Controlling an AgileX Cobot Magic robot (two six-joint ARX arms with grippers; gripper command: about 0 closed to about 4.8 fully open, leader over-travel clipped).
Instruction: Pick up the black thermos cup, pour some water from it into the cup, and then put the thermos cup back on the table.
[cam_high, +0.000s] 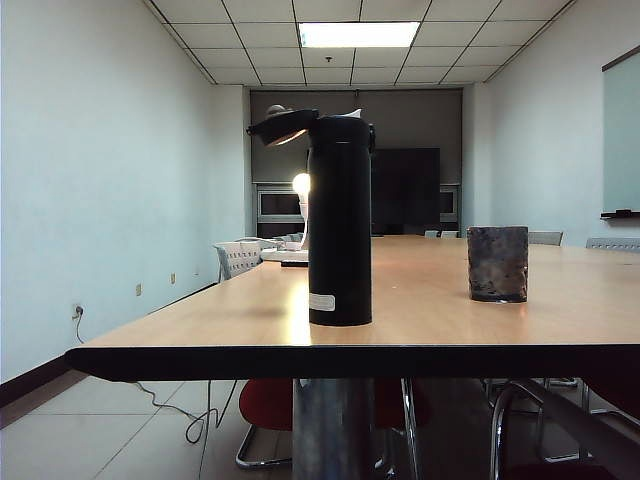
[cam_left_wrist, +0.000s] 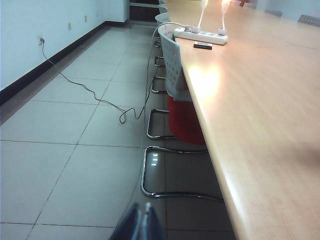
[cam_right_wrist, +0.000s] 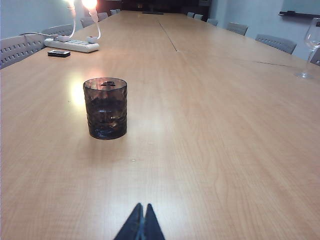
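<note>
The black thermos cup (cam_high: 340, 220) stands upright near the front edge of the table (cam_high: 200, 330), its flip lid (cam_high: 283, 125) hinged open. To its right stands the short dark grey cup (cam_high: 497, 263), also upright and apart from it. Neither arm shows in the exterior view. My left gripper (cam_left_wrist: 142, 205) is shut and empty, hanging over the tiled floor beside the table's long edge (cam_left_wrist: 220, 165). My right gripper (cam_right_wrist: 144, 205) is shut and empty over the tabletop (cam_right_wrist: 210, 150), well short of the cup (cam_right_wrist: 105, 107). The thermos cup is in neither wrist view.
A white power strip (cam_right_wrist: 72, 45) with lit plug-in lamps and a small black object (cam_right_wrist: 59, 53) lie farther down the table. A wine glass (cam_right_wrist: 310, 45) stands far off near the opposite edge. White chairs with chrome frames (cam_left_wrist: 172, 70) line the table's side; a cable (cam_left_wrist: 100, 97) runs across the floor.
</note>
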